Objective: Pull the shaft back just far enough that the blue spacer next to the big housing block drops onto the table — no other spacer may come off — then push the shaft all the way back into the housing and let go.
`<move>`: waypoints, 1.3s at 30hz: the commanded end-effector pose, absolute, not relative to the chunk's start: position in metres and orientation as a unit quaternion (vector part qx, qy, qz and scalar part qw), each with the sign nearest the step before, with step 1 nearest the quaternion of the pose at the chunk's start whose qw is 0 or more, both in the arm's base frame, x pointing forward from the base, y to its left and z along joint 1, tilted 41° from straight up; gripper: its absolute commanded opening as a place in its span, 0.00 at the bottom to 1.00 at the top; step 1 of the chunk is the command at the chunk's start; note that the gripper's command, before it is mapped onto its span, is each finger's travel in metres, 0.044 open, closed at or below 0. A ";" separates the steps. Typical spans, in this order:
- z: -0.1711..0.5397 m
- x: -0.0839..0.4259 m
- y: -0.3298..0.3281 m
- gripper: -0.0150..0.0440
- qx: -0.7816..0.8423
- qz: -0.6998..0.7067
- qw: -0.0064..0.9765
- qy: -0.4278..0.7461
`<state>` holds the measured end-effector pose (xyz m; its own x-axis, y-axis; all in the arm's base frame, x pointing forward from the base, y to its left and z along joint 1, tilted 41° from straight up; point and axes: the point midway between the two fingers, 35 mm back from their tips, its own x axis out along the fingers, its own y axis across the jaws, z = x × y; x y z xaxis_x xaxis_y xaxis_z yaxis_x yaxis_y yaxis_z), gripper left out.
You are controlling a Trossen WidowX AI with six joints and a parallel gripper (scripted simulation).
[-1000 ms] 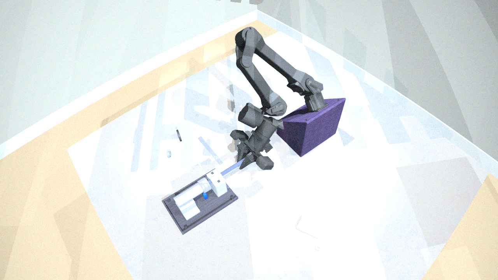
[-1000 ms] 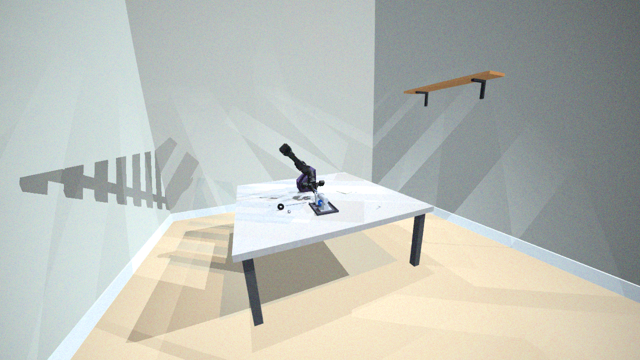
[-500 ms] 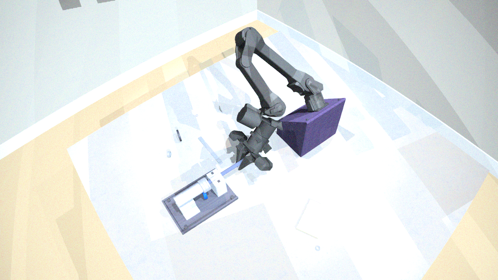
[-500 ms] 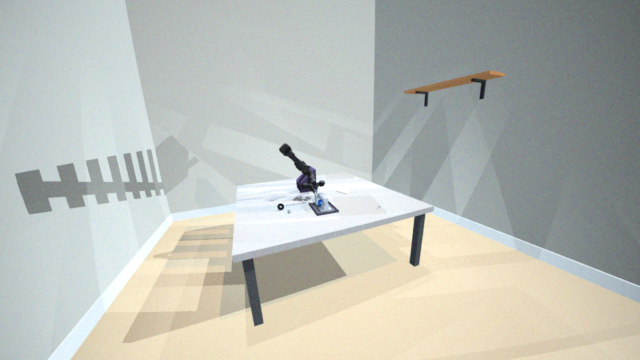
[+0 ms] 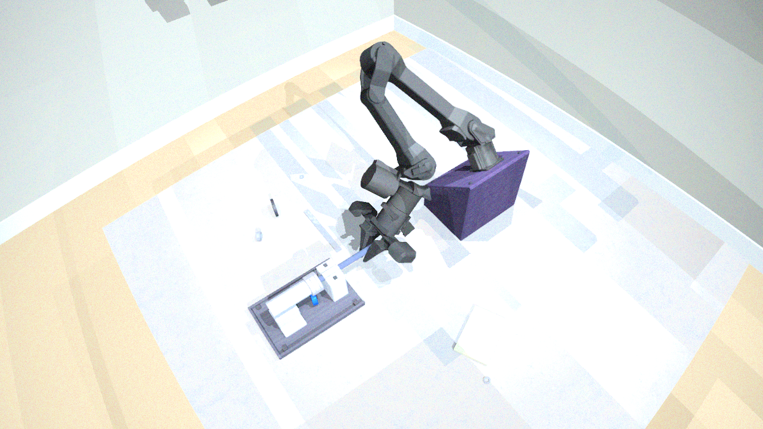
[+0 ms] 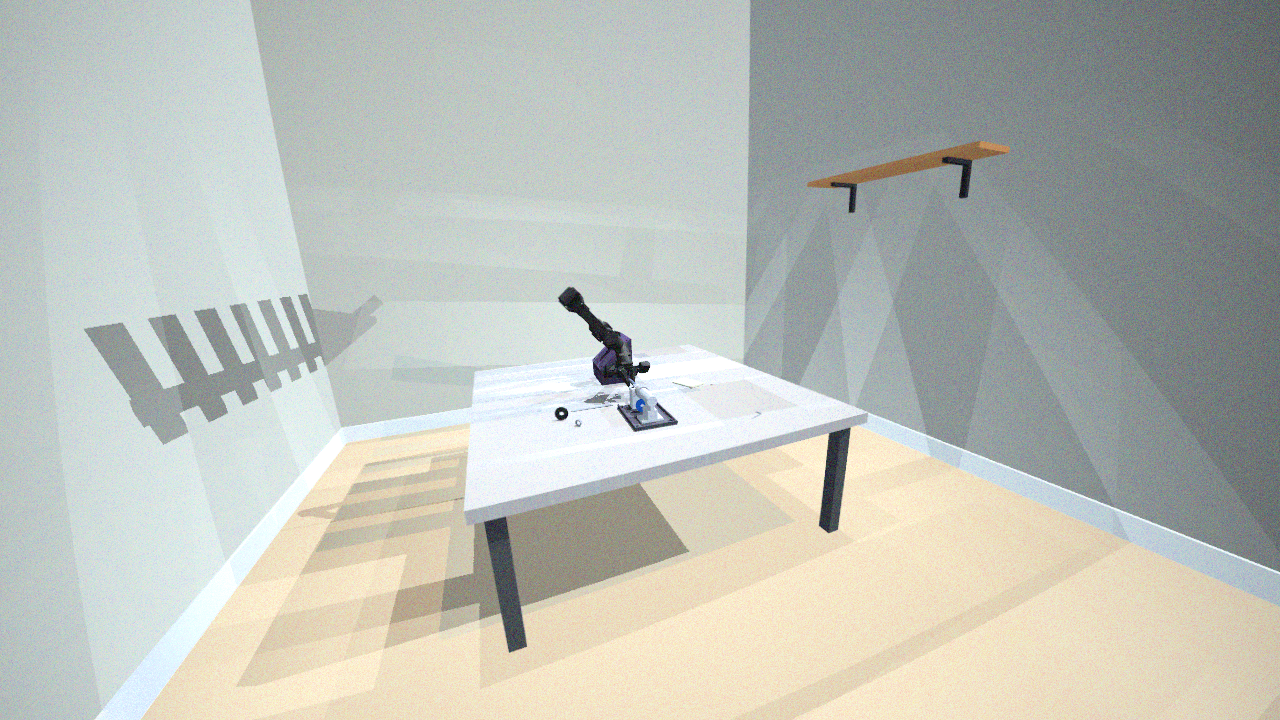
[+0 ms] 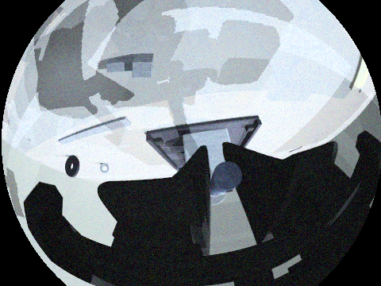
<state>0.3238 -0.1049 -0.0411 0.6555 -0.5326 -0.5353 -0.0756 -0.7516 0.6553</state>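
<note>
- jaws (image 5: 366, 251), dark and angular, pinching round, smooth blue shaft (image 5: 351, 258) (image 7: 227, 175)
- shaft runs into boxy white block (image 5: 335, 282) on dark rimmed tray (image 5: 322, 329) (image 6: 655, 426) (image 7: 203, 121)
- blue spacer (image 5: 314, 300) (image 6: 639, 405) between the white supports
- black ring (image 6: 555, 413) (image 7: 67, 166) on bench (image 6: 554, 474)

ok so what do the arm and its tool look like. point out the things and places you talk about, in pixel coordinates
The arm (image 5: 393, 130) (image 6: 597, 322) is charcoal grey, looking near black in the exterior view, with long faceted links and thick rounded joints. The tool (image 5: 366, 255) (image 7: 214, 149) is the same dark tone, with two wedge-shaped fingers tapering to narrow tips and chunky angular lobes out to its sides. I can't make out any cables or lettering.
</note>
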 end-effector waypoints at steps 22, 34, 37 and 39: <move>-0.039 0.337 -0.106 0.25 0.860 -0.369 0.304 -0.179; -0.038 0.341 -0.107 0.25 0.860 -0.369 0.304 -0.179; -0.038 0.342 -0.107 0.25 0.860 -0.369 0.304 -0.179; -0.038 0.343 -0.107 0.25 0.860 -0.369 0.304 -0.179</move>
<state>0.3376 -0.1061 -0.0406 0.6569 -0.5318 -0.5345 -0.0758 -0.7519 0.6549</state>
